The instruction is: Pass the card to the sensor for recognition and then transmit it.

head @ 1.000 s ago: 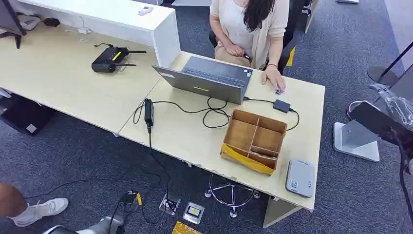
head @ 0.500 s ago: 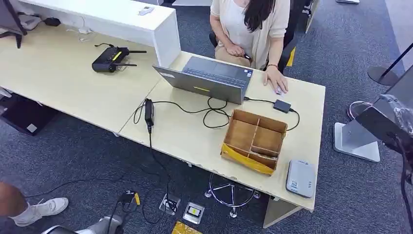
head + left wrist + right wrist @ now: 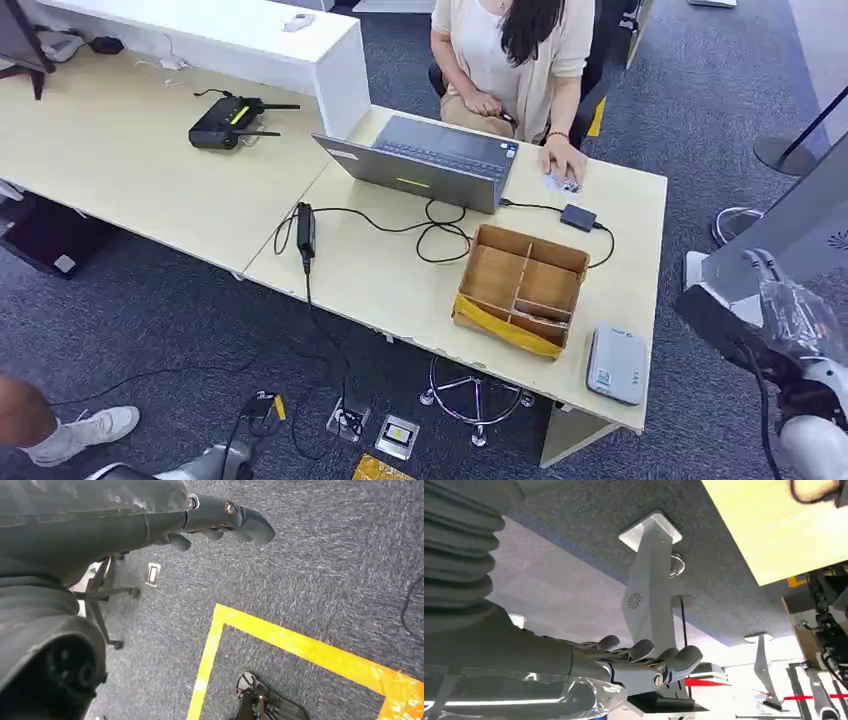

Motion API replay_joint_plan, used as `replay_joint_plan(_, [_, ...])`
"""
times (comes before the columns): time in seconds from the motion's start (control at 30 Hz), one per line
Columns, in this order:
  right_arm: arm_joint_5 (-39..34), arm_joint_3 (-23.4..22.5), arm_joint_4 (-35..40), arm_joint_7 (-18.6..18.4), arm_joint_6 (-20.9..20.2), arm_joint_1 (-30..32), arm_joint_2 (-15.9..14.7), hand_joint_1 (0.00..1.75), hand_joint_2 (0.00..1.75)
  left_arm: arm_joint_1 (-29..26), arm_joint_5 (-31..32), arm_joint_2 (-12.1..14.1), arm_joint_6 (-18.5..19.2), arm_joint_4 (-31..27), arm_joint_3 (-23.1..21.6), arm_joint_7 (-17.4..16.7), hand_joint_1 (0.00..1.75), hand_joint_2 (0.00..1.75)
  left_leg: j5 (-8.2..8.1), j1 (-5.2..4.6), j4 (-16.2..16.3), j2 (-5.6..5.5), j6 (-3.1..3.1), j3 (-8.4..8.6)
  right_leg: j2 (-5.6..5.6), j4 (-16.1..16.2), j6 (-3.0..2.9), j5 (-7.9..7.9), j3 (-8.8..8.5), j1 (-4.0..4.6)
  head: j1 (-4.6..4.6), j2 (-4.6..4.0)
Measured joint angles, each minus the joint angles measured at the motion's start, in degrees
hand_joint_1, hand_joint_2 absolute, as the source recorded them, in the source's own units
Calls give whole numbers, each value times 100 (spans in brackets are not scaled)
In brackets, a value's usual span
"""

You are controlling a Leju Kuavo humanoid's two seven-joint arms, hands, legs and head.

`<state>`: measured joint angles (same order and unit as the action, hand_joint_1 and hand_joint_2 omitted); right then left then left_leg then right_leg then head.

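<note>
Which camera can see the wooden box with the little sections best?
The head view. It looks down on the whole wooden box on the pale table, with its dividers and yellow front edge in plain sight. The left wrist view looks down at carpet and yellow floor tape instead, and the right wrist view catches a corner of the table but none of the box.

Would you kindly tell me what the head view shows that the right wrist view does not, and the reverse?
Head view alone: the laptop, the wooden divided box, the grey card sensor near the desk's corner, and a person's hand resting on a card.

Right wrist view alone: the right hand, fingers apart and holding nothing, and red barrier tape.

Both: the light wooden desk and the white stand with its fan-like logo.
</note>
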<state>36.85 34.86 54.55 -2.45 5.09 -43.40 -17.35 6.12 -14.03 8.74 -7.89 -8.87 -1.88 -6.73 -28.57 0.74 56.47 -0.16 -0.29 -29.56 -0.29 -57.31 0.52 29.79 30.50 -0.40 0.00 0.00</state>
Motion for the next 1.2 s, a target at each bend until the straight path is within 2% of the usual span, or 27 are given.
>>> replay_joint_plan(0.17, [164, -140, 754, -169, -98, 444, -63, 0, 175, -2, -33, 0, 2, 0, 0, 0, 0, 0, 0, 0, 0, 1, 0, 0, 3, -1, 0, 0, 0, 0, -2, 0])
replay_joint_plan(0.37, [295, -258, 1372, -190, -210, 758, -101, 0, 175, -2, -44, 0, 2, 0, 0, 2, 0, 0, 0, 0, 0, 1, 0, 1, 3, -1, 0, 0, 0, 0, -2, 0])
replay_joint_plan(0.77, [420, -315, 2036, -175, -396, 1013, -103, 0, 175, 1, -94, -2, 2, 0, 0, 4, 0, 0, 0, 0, 0, 1, 0, 1, 5, -2, 0, 0, -1, 0, -2, 0])
replay_joint_plan(1.2, [759, -230, 2090, -66, -313, 1237, 407, 0, 175, 10, -98, -55, -31, 0, 0, 20, 0, 0, 0, 0, 0, 1, 0, 0, 4, -7, 0, 0, -1, 0, 0, 0])
